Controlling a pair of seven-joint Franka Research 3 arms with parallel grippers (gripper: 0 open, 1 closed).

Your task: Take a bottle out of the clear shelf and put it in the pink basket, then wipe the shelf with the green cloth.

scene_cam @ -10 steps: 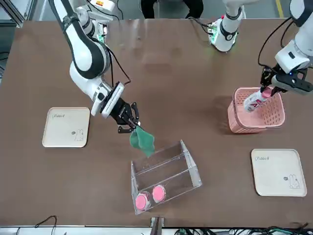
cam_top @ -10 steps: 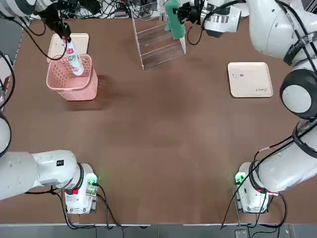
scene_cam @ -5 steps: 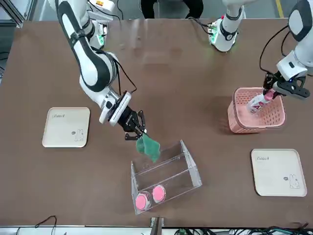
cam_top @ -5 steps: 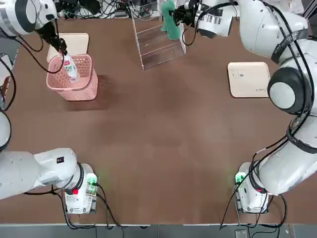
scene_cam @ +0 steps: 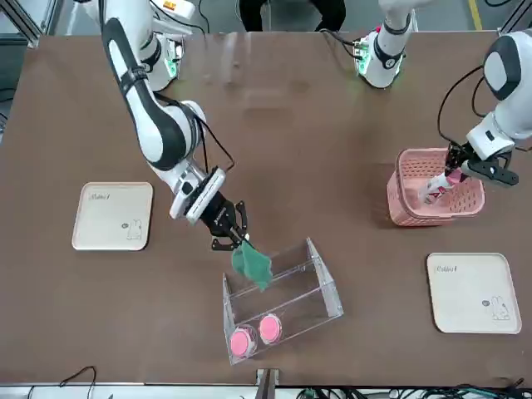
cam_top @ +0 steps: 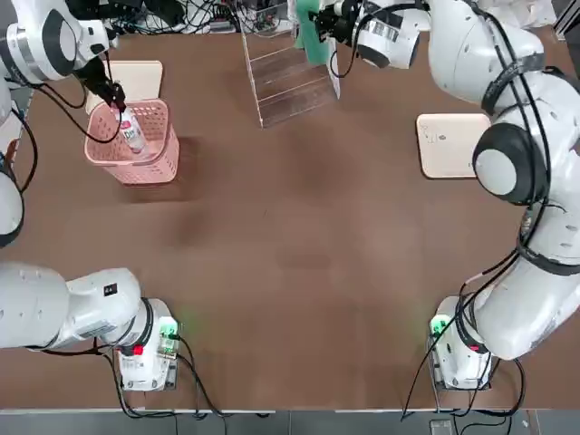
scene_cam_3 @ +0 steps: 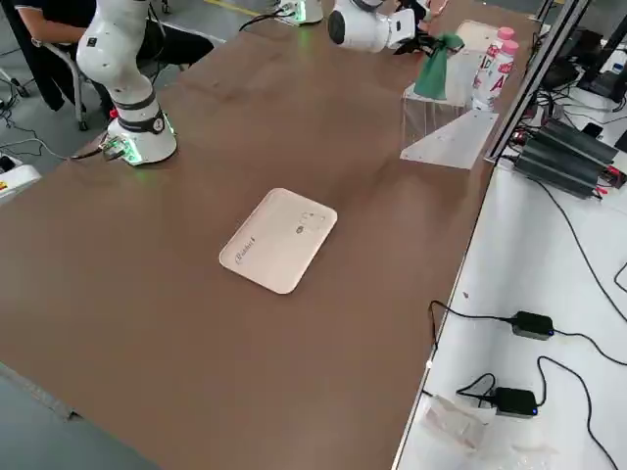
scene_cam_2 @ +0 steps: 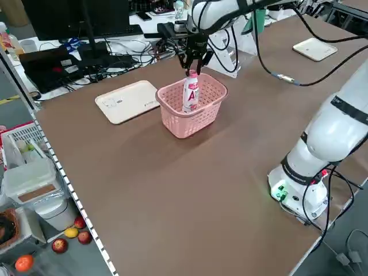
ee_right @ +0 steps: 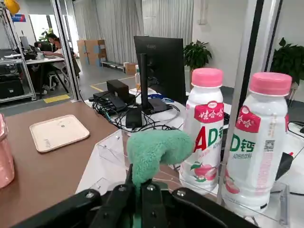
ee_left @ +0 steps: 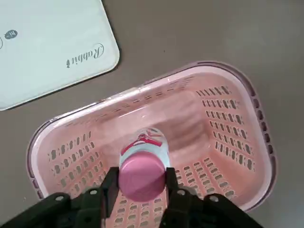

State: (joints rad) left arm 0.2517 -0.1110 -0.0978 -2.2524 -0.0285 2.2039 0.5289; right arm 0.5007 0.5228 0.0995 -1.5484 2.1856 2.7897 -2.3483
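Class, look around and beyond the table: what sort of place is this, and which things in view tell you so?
Probably a robotics lab or workshop: two robot arms bolted to a brown table, a monitor and cables on benches alongside, and stacked boxes on an open floor.

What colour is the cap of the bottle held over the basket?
Pink, on the bottle in the left gripper; the left wrist view shows it best.

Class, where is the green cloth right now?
In the front view, the green cloth hangs from the right end effector above the clear shelf, near its two remaining bottles.
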